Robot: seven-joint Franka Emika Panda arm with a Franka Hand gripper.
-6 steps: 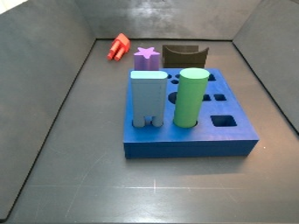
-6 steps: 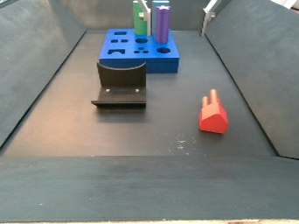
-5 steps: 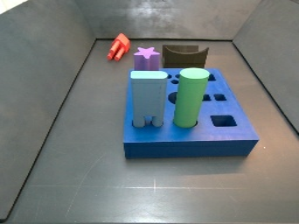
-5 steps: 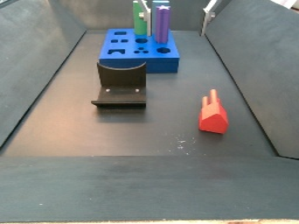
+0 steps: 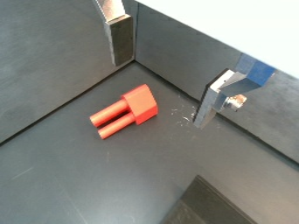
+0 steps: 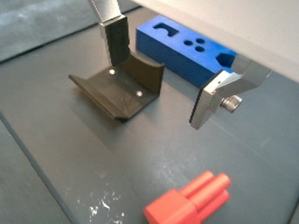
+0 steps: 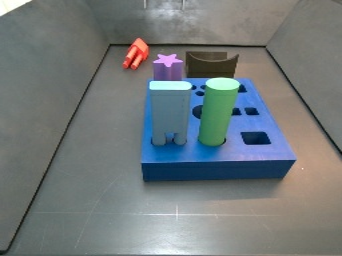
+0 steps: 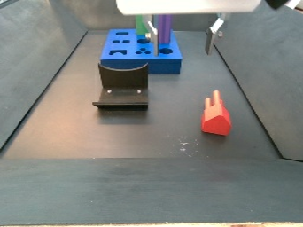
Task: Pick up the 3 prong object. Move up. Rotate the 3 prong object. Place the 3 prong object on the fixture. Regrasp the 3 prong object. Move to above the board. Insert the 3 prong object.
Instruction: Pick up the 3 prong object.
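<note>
- The board (image 7: pixel 214 140) is the biggest thing here, blue, with pegs standing in it. It plays no part yet.
- The fixture (image 8: pixel 122 87) sits bare beside the board.
- The gripper (image 5: pixel 163 79) hangs high above the floor, fingers (image 6: pixel 118 44) spread wide, gripping nothing.
- The 3 prong object (image 8: pixel 214 114) lies flat on the floor by the wall, apart from the fixture. I'd worry a descent off to one side would knock it away, or a finger might catch that wall.

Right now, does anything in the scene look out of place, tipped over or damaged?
Nothing stands out. The 3 prong object lies flat on the floor, untouched; the open gripper hangs above it. The fixture and the board look intact.
</note>
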